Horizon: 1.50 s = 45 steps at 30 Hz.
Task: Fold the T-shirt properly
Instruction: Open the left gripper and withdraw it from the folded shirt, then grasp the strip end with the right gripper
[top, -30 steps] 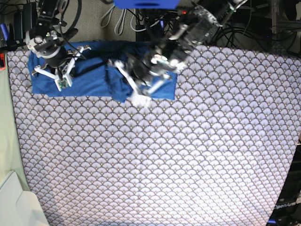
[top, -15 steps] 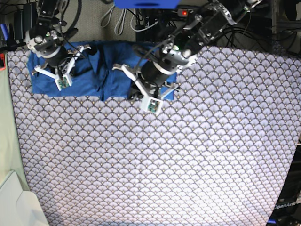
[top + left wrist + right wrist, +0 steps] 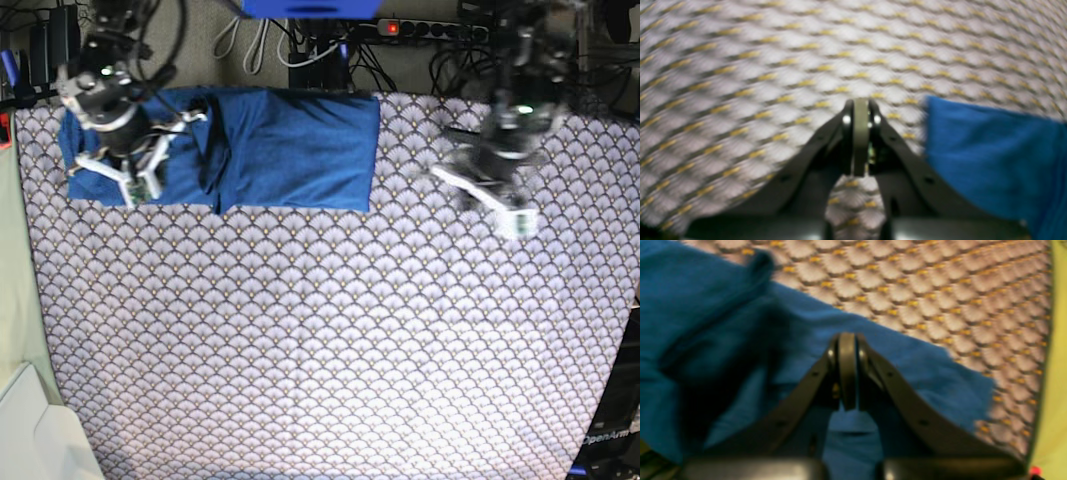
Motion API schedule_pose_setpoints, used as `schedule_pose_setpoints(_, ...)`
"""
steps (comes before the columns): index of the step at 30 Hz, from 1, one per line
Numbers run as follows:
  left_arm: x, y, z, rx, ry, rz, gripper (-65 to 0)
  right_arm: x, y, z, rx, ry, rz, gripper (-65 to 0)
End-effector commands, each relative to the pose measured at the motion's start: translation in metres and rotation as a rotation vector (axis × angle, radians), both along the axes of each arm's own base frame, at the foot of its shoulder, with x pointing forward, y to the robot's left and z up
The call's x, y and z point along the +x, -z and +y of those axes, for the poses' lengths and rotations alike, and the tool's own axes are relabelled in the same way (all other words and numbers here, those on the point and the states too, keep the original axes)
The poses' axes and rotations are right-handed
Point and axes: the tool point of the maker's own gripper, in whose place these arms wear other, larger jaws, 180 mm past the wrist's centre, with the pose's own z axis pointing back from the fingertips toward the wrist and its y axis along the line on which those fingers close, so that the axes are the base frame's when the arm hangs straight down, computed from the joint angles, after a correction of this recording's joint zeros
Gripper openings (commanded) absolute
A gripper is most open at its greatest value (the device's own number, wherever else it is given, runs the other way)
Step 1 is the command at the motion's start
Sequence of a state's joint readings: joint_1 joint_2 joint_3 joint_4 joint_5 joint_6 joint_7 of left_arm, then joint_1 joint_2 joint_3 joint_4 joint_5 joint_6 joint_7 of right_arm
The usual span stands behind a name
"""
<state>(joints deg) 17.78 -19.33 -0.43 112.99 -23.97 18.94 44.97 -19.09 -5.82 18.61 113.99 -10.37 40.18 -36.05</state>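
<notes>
The blue T-shirt (image 3: 270, 150) lies as a wide folded band along the table's far left edge, with a crease near its middle. My right gripper (image 3: 133, 187) hangs over the shirt's left end. In the right wrist view this gripper (image 3: 846, 338) is shut, with blue cloth (image 3: 706, 323) beneath it and nothing between the fingers. My left gripper (image 3: 512, 220) is out to the right of the shirt, over the patterned cover. In the left wrist view it (image 3: 860, 103) is shut and empty, and the shirt's edge (image 3: 990, 156) shows at the right.
The scallop-patterned table cover (image 3: 330, 340) spans the whole table. A pale green surface (image 3: 15, 290) and a white box (image 3: 40, 440) sit off the left edge. Cables and a power strip (image 3: 430, 30) run behind the far edge.
My left arm has swung off the shirt's right part and far to the right, over bare cover. The shirt's right half now lies uncovered and flat. The right arm has barely moved.
</notes>
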Motion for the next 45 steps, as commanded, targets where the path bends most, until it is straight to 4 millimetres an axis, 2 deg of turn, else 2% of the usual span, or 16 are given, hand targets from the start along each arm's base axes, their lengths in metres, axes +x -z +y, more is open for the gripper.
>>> schedule_pose_setpoints(1, 0.004, -0.012, 0.007, 0.010, 0.005, -0.044, -64.7, 0.010, -0.013, 0.009, 0.021, -0.016, -0.058, -64.0)
schedule_pose_setpoints(6, -0.006, -0.016, 0.044, 0.007, -0.028, -0.051, -64.7, 0.012, -0.014, 0.050, 0.092, -0.082, -0.062, -64.0)
schedule_pose_setpoints(9, -0.012, -0.016, 0.055, 0.023, -0.037, -0.050, -64.7, 0.012, -0.014, 0.076, 0.120, -0.153, -0.060, -64.0)
schedule_pose_setpoints(12, -0.016, -0.015, 0.059, 0.035, -0.039, -0.042, -64.7, 0.002, -0.006, 0.101, 0.146, -0.222, -0.027, -64.0)
schedule_pose_setpoints(14, -0.016, -0.014, 0.060, 0.037, -0.040, -0.041, -64.7, -0.003, 0.003, 0.108, 0.159, -0.238, 0.001, -64.0)
schedule_pose_setpoints(16, -0.016, -0.015, 0.060, 0.039, -0.040, -0.041, -64.7, -0.008, 0.016, 0.106, 0.159, -0.238, 0.042, -64.0)
schedule_pose_setpoints(19, -0.016, -0.014, 0.060, 0.036, -0.041, -0.041, -64.7, -0.013, 0.033, 0.085, 0.131, -0.203, 0.088, -64.0)
schedule_pose_setpoints(21, -0.014, -0.014, 0.060, 0.035, -0.041, -0.043, -64.7, -0.013, 0.035, 0.062, 0.110, -0.144, 0.090, -63.8)
schedule_pose_setpoints(26, -0.012, -0.005, 0.065, 0.032, -0.056, -0.024, -64.7, -0.002, 0.010, 0.001, 0.029, 0.008, 0.014, -63.5)
schedule_pose_setpoints(29, -0.013, 0.002, 0.069, 0.032, -0.067, -0.003, -64.7, -0.002, 0.005, -0.023, -0.007, 0.058, 0.001, -62.7)
schedule_pose_setpoints(31, -0.014, 0.007, 0.072, 0.034, -0.072, 0.012, -64.6, -0.002, 0.005, -0.034, -0.025, 0.074, 0.003, -59.0)
schedule_pose_setpoints(33, -0.015, 0.010, 0.074, 0.036, -0.073, 0.018, -64.1, -0.004, 0.005, -0.045, -0.035, 0.104, 0.004, -52.2)
schedule_pose_setpoints(38, -0.015, 0.009, 0.075, 0.039, -0.074, 0.019, -63.6, 0.002, -0.004, -0.085, -0.083, 0.182, -0.021, -28.5)
schedule_pose_setpoints(41, -0.016, 0.009, 0.076, 0.046, -0.071, 0.021, -58.5, 0.004, 0.001, -0.108, -0.087, 0.238, -0.010, -20.1)
schedule_pose_setpoints(43, -0.017, 0.010, 0.078, 0.052, -0.069, 0.026, -53.2, 0.002, 0.012, -0.118, -0.069, 0.276, 0.012, -18.2)
schedule_pose_setpoints(45, -0.018, 0.010, 0.078, 0.052, -0.069, 0.029, -44.2, -0.001, 0.023, -0.131, -0.044, 0.327, 0.036, -17.8)
